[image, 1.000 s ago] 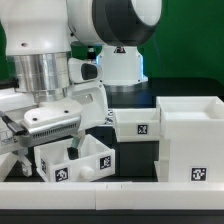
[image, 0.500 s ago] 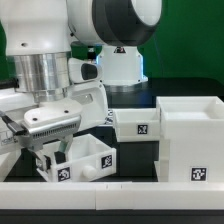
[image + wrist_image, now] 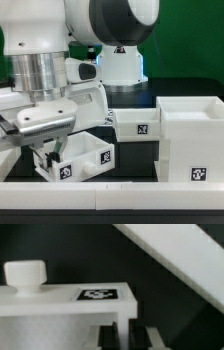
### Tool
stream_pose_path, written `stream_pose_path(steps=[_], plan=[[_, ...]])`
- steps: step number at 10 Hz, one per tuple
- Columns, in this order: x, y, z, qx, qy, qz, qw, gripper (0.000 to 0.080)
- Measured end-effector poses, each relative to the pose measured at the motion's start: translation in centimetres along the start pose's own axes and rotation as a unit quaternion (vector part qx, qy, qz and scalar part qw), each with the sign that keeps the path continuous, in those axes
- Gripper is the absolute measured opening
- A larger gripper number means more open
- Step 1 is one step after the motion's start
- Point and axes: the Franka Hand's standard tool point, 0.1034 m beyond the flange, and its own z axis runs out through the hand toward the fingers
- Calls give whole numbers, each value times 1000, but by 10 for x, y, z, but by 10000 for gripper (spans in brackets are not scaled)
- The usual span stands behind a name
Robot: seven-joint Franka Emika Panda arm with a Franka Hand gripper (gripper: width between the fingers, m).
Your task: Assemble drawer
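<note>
Three white drawer pieces share the dark counter, and I take them by size. Biggest is the boxy housing, standing at the exterior view's right with its top open toward the camera. I cannot tell from here which of its side faces takes a tray.

Smaller is the second tray, tagged on its facing wall. It sits just beside the housing on that box's left as the exterior view shows it, touching or very nearly so.

Between those two in size in the picture is the near tray, close to the low white rail at the counter's front edge and directly under my wrist. It looks slightly tilted, though I cannot say whether it is clear of the counter.

Its round knob stands up from the panel in the wrist view, with a square tag beside it.

Smallest are my fingers. They are clenched almost together, and the pale sliver between them looks to me like a thin wall of the near tray, at the panel's end away from the knob. So I judge that I am gripping that tray by its wall.

What matters for the coming move is that the housing lies well apart from my fingers, toward the exterior view's right, with the second tray between us. As I judge it, the near tray must travel that way. Its knob-to-back axis must line up with the housing's opening, and I must pass around the second tray rather than into it.
</note>
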Motion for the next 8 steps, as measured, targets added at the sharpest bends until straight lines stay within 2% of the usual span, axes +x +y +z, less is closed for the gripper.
stream_pose_path(steps=[3,4,6,8], plan=[[2,-2,0,8,0,12,1000,35],[2,-2,-1,5,5,-11,1000,35],[-8,-1,-3,9,10,-102,995,35],[-10,-1,-2,12,9,-114,993,35]])
